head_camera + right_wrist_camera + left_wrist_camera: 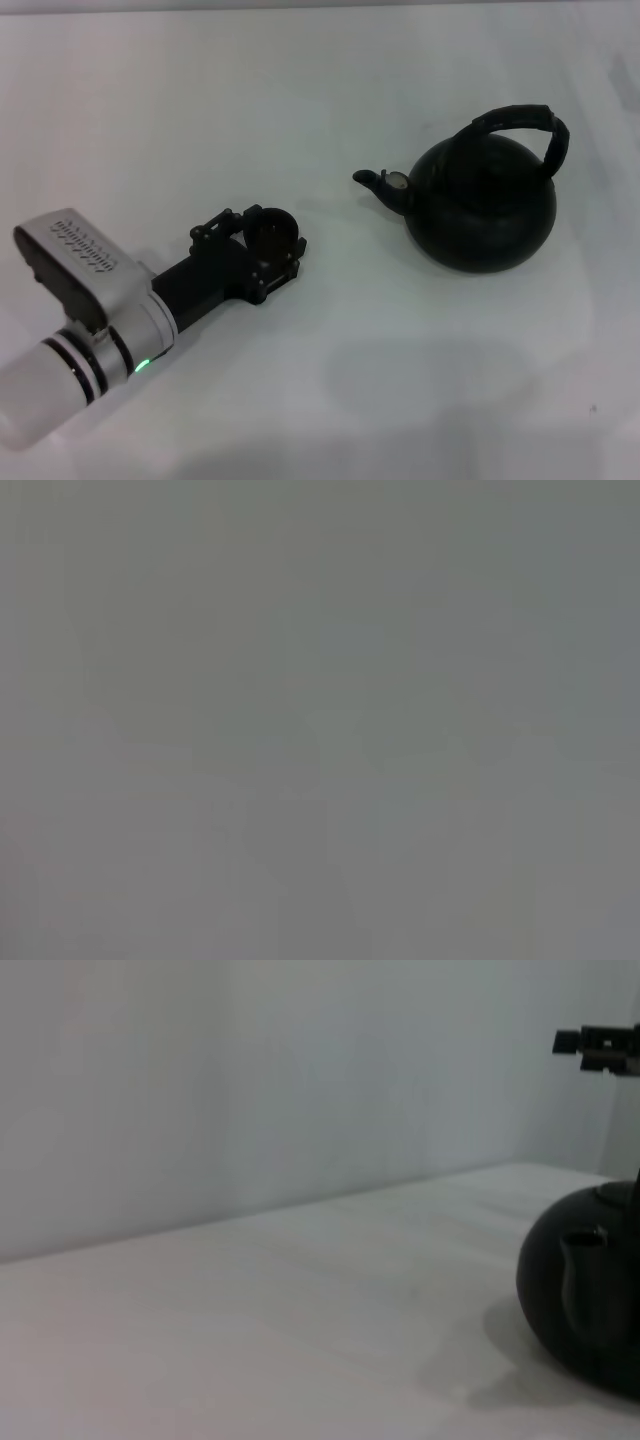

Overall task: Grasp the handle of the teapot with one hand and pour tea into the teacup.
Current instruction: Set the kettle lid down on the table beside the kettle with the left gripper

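Your left pincer (268,243) pinches the teacup (272,229) on the desk (300,400), steadying it left of the teapot (480,205); handle (520,122) untouched; right pincer unseen

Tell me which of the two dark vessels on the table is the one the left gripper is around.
The teacup, the small handleless one between the left gripper fingers. The far larger teapot, with its arched handle, stands apart, untouched.

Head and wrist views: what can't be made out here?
- Teacup: head view, sits at the left gripper; whether it holds tea is hidden.
- Teapot: left wrist view, cut off by the frame edge.
- Right gripper: right wrist view shows only blank grey.
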{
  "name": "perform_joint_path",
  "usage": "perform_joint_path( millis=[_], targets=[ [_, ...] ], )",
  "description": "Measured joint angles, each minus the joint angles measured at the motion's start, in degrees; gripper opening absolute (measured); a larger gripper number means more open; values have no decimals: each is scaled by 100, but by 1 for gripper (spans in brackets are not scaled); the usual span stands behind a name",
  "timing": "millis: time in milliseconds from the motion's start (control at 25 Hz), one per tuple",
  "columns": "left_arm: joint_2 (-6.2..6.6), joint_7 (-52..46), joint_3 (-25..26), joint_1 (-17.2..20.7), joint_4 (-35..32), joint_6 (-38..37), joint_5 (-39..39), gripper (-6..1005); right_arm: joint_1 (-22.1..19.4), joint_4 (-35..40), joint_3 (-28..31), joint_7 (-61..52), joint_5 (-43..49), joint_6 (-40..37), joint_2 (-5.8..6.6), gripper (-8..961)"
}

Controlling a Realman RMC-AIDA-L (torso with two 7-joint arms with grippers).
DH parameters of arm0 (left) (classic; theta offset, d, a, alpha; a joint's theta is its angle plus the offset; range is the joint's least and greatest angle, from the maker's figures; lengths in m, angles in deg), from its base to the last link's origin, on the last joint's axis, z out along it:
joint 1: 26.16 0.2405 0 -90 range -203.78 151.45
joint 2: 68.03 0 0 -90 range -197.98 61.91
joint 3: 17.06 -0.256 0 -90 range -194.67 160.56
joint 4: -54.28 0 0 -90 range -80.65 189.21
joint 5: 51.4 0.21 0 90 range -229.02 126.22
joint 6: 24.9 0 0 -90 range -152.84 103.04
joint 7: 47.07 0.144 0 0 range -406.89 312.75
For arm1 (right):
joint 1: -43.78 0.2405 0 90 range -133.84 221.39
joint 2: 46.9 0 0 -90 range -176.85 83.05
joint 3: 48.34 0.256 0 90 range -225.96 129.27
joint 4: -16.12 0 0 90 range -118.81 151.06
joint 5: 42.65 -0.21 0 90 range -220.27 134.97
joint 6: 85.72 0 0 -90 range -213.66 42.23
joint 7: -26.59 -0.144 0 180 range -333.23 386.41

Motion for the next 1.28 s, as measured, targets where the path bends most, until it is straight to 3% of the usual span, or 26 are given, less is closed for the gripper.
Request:
perform_joint_path(
  millis=[280,720,1280],
  targets=[
    [-6,5,20,-7,71,-221,91,695,-6,-34,6,0,1,4,0,838],
    [-1,22,41,126,61,55,73,690,-22,-37,9,0,0,-1,0,837],
    [3,23,56,170,57,156,-121,756,-46,0,18,0,0,-12,9,837]
  ],
)
